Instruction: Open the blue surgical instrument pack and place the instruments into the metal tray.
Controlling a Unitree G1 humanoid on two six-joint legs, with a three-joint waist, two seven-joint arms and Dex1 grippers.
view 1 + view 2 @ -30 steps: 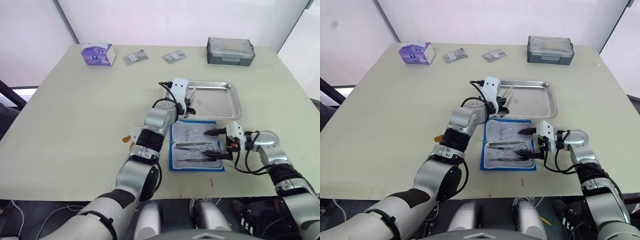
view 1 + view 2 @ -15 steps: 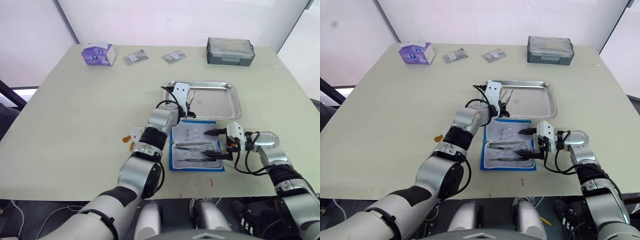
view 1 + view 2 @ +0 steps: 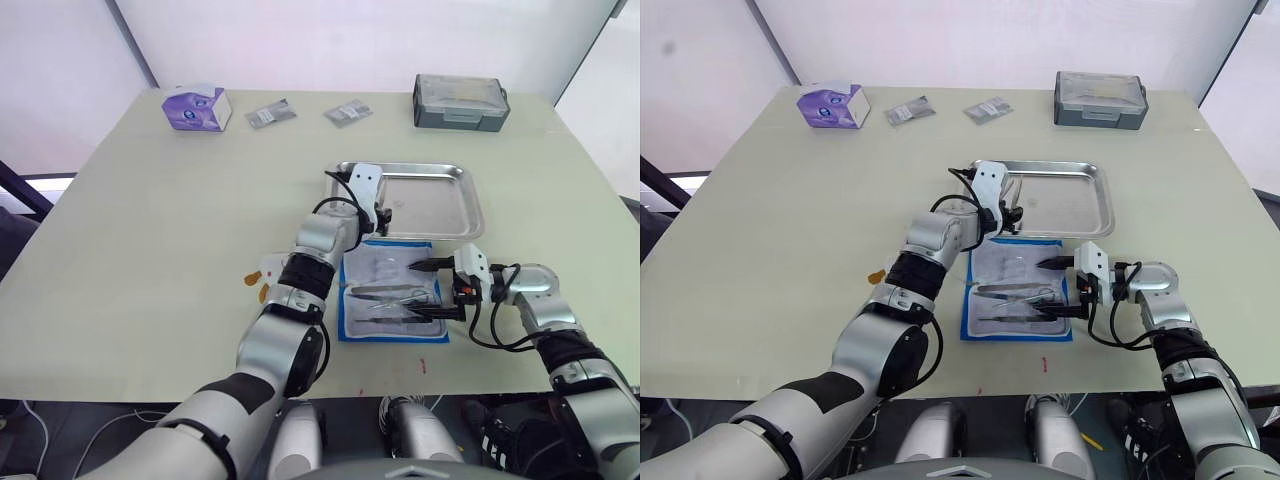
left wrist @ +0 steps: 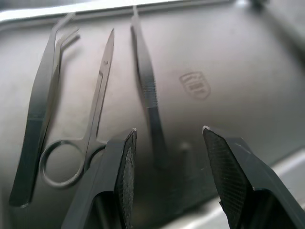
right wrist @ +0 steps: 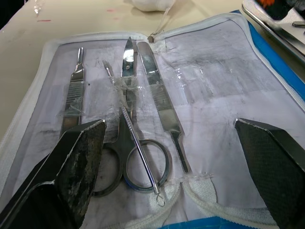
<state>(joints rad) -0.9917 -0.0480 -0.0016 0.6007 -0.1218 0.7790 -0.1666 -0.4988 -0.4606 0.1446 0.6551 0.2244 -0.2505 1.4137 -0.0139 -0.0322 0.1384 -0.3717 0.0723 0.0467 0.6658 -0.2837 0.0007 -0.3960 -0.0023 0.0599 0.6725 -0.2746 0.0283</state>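
Transfer step in hand, pack already open. The blue surgical instrument pack (image 3: 392, 290) lies flat on the table (image 3: 150, 220), just near-side of the metal tray (image 3: 450, 205), white lining up. The left gripper (image 4: 167, 157) hangs low over the tray's left end, fingers apart and holding nothing; directly beneath lie three instruments already in the tray: bent forceps (image 4: 40, 109), ring-handled scissors (image 4: 90, 129), straight forceps (image 4: 145, 86). So approx. a release just made, judged from the empty released gripper above them. The right gripper (image 5: 171, 176) rests at the pack's right edge, spread wide, nothing grasped. The instruments still in the pack (image 5: 128, 119): a scalpel-type handle, scissors w/ ring handles, a thin probe laid across them, a flat blade-like tool, some under clear retaining strips. Next move likely calls for one gripper to descend on a single tool, slide it out from under its strip w/o dragging the pack, then carry it to the tray. Tray's right part is bare.
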